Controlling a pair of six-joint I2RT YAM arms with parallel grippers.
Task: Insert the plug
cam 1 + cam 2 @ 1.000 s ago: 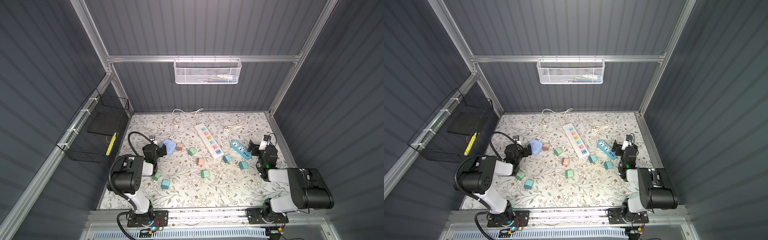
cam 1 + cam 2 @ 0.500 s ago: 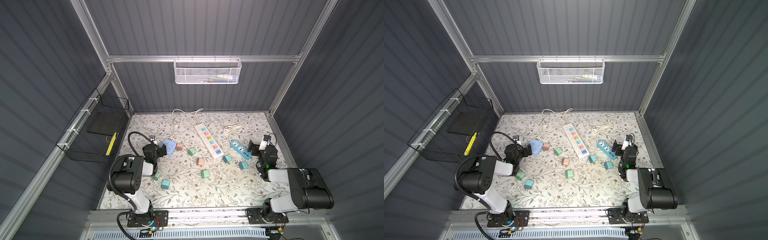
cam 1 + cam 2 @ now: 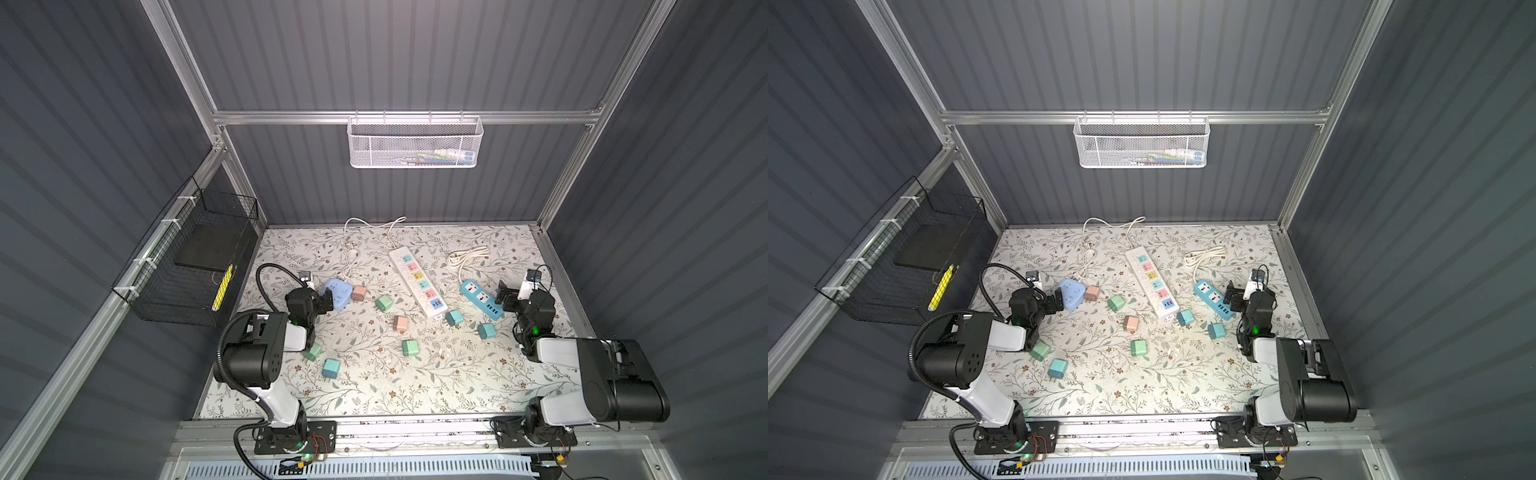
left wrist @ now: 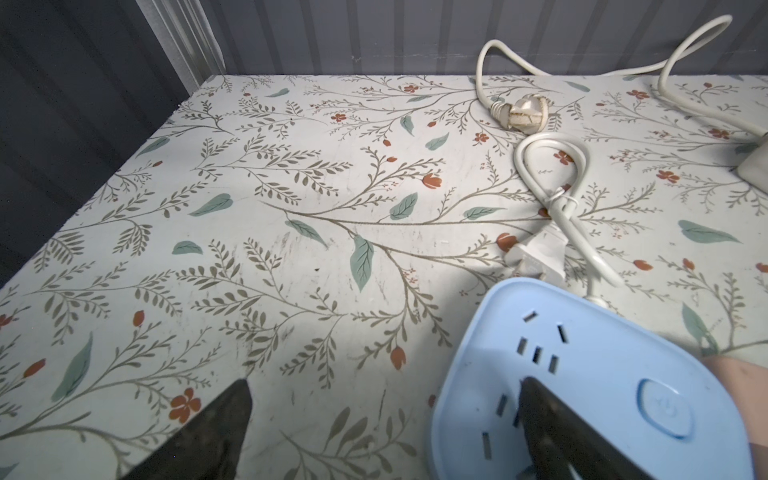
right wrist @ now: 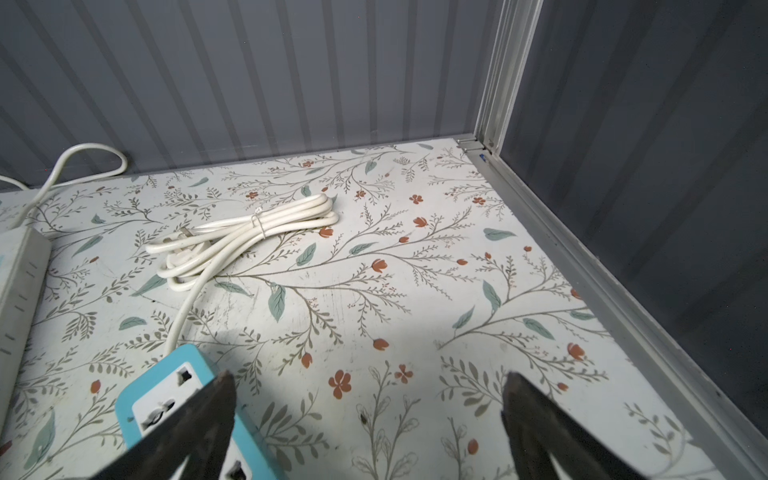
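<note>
Left tool (image 4: 384, 399) is spread wide, gripping nothing, one finger over the pale-blue socket block (image 4: 602, 353). Right tool (image 5: 370, 382) is just as wide and empty, by the blue power strip (image 5: 166, 390). The pink plug (image 3: 400, 323) lies loose on the counter (image 3: 415, 386), among other cube plugs near the white strip (image 3: 419, 281).

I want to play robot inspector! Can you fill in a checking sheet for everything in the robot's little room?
Surface: flowery table, no spills seen.
Job's things: white power strip, teal strip, blue socket block; small cube plugs, like the pink plug, lie loose.
Clutter: nothing seen.
Tools: left tool open, empty, by the blue socket block; right tool open, empty, by the teal strip.
Cables: tied white cord bundle; loose white cords near the back wall.
Surroundings: white mesh basket on the back wall, black wire basket on the left wall.
</note>
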